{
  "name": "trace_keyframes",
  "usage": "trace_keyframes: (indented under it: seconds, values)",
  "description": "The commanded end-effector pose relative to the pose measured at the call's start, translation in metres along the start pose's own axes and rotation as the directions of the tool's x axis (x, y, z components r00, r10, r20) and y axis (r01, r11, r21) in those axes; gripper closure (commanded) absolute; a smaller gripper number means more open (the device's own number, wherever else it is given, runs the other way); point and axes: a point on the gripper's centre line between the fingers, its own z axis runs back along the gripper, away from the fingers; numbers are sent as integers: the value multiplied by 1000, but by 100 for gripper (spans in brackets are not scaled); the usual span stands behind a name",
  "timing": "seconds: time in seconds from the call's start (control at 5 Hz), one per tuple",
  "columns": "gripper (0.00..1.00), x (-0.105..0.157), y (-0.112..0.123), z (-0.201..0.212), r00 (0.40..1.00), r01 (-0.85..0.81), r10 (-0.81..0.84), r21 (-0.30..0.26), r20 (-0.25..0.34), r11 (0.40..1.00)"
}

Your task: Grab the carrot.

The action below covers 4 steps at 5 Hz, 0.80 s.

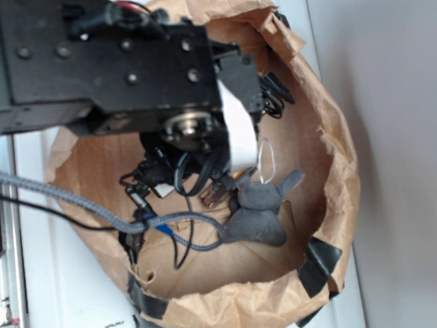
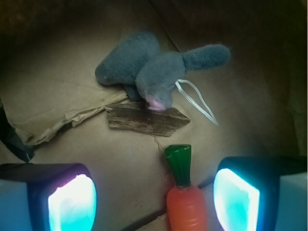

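Gripper [image 2: 154, 199] jaws spread wide, holding nothing; carrot [image 2: 185, 202] lies between the pads, nearer the right one, green stem pointing to 12 o'clock. Wood chip [image 2: 144, 118] just beyond the stem, grey plush bunny [image 2: 154, 67] at 12 o'clock, nose touching the chip, all inside the paper bag [image 1: 329, 134].

- My fingers [image 2: 72, 202] stand apart with bare paper either side of the carrot [image 2: 185, 204].
- Ahead, wood scrap [image 2: 144, 119] and plush bunny [image 2: 154, 70] block.
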Motion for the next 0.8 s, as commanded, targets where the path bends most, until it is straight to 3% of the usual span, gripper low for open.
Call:
trace_keyframes:
  seconds: [0.0, 0.4, 0.6]
  values:
    - [0, -12, 31, -21, 997, -51, 49, -29, -64, 998]
    - [0, -12, 44, -63, 989, -32, 22, -67, -145, 997]
    - [100, -9, 40, -70, 983, -40, 33, -36, -183, 999]
